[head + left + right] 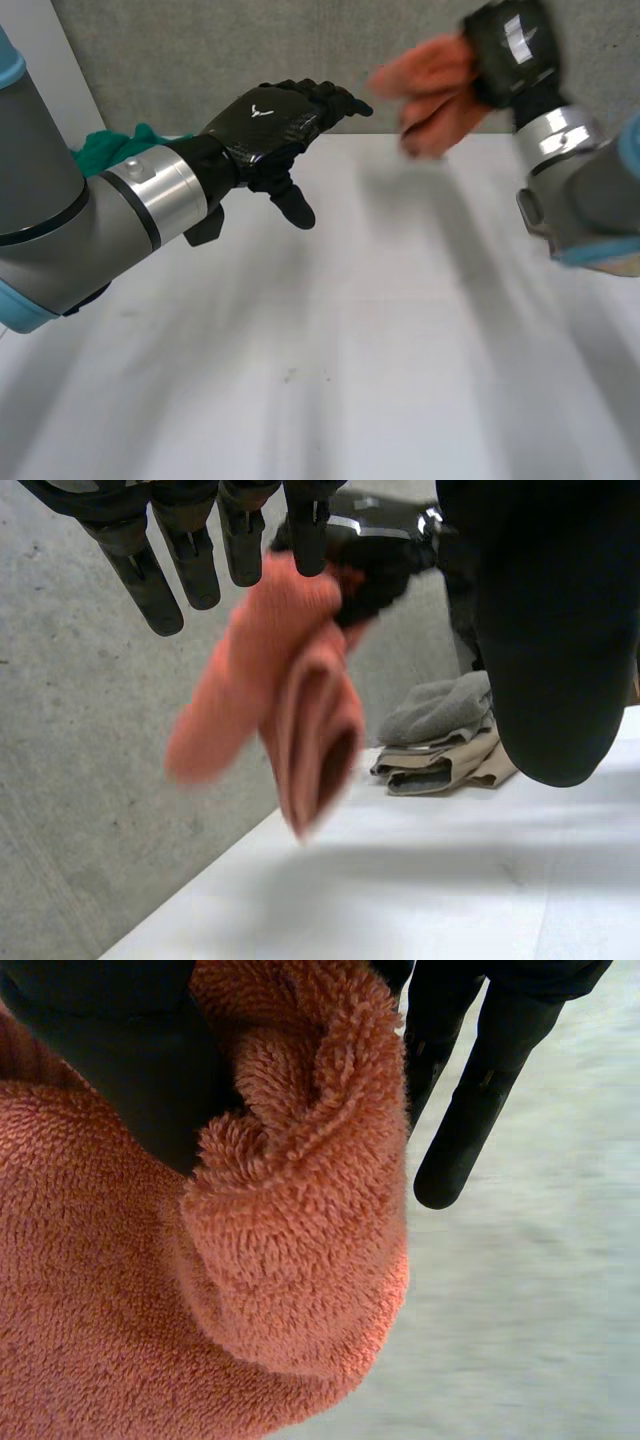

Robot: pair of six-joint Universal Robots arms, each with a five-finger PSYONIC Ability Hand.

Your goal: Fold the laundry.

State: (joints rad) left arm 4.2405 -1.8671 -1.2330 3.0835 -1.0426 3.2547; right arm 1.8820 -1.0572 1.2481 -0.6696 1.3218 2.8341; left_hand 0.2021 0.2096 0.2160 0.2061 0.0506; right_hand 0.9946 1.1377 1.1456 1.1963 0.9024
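Orange-pink terry towel [430, 95]: thick looped pile, bunched and doubled over on itself, with loose folds hanging down. One fold forms a rounded roll in my right wrist view [250, 1260].

Position: the towel is in the air, clear of the white worktop [350, 350], at the far side in front of the grey wall [200, 40].

My right hand [510, 50] is clamped on the towel's upper bunched part. In the right wrist view my thumb presses into the cloth, and two of my fingers lie straight alongside the roll. The rest of the towel hangs below and beside the hand.

My left hand [275, 120] is spread, fingers straight and reaching toward the towel, thumb pointing down, holding nothing. In the left wrist view the towel [290, 700] hangs right at my fingertips. I cannot tell whether they touch it.

Other items: a green cloth [115, 145] lies on the worktop behind my left arm. A folded pile of grey and beige cloths [440, 740] sits on the worktop beyond the towel, apart from it.
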